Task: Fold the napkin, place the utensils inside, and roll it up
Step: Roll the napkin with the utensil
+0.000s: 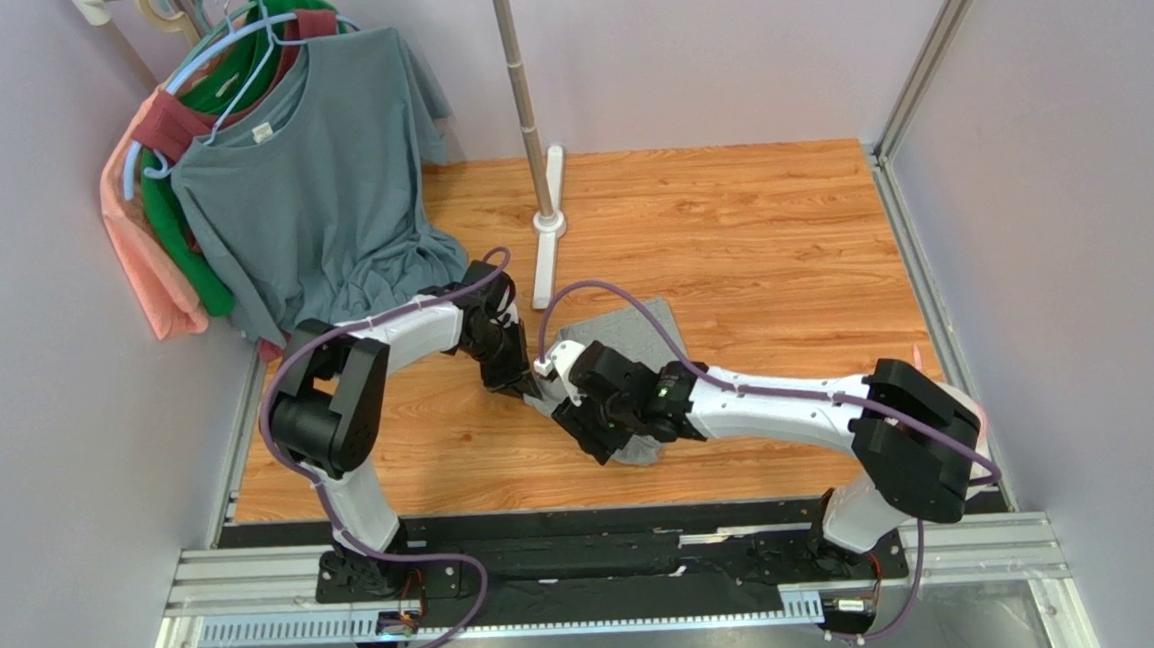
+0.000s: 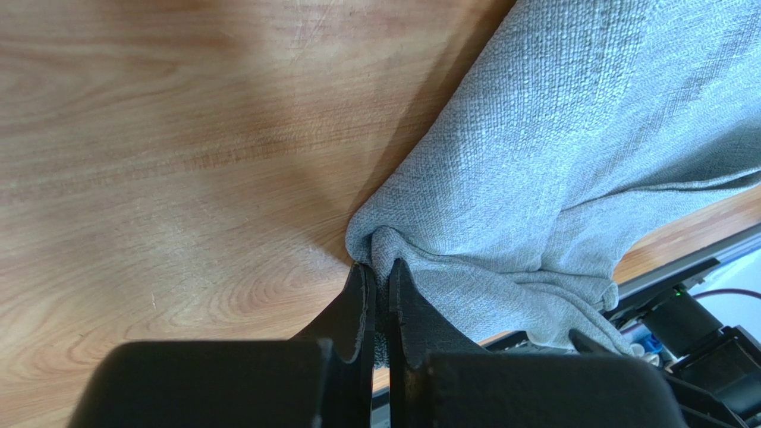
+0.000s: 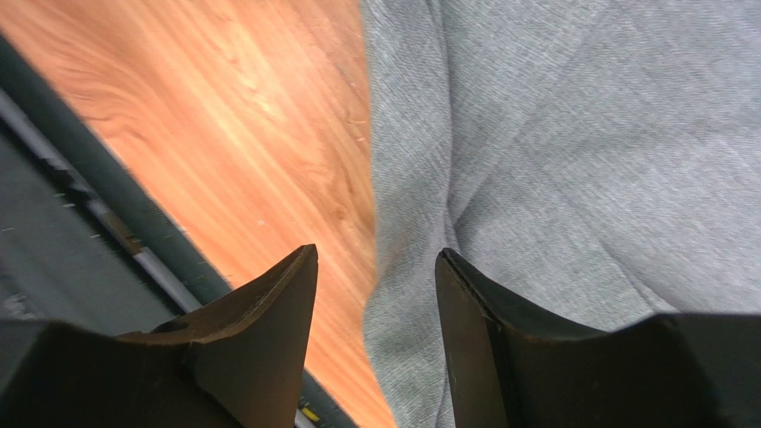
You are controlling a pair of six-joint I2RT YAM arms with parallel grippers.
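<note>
The napkin [image 1: 641, 328] lies approx. in the middle of the wood table [image 1: 744, 239], between the two arms and partly hidden under them. The L gripper [image 2: 377, 266] is pressed together on a bunched corner of the napkin, w/ the cloth pinched between its two fingers. From the pinch the cloth spreads up and to the right in soft folds, and a dark shadow runs under its left edge. The R gripper [image 3: 375, 252] has its fingers wide apart and holds nothing. The napkin's edge runs between its fingertips, so one finger is over bare wood and the other over cloth. I cannot tell if they touch the cloth. In the top view both grippers are just beside each other at the napkin's near-left part. At the far left hang T-shirts [image 1: 311, 175], and a metal pole [image 1: 524, 87] stands at the far side.
</note>
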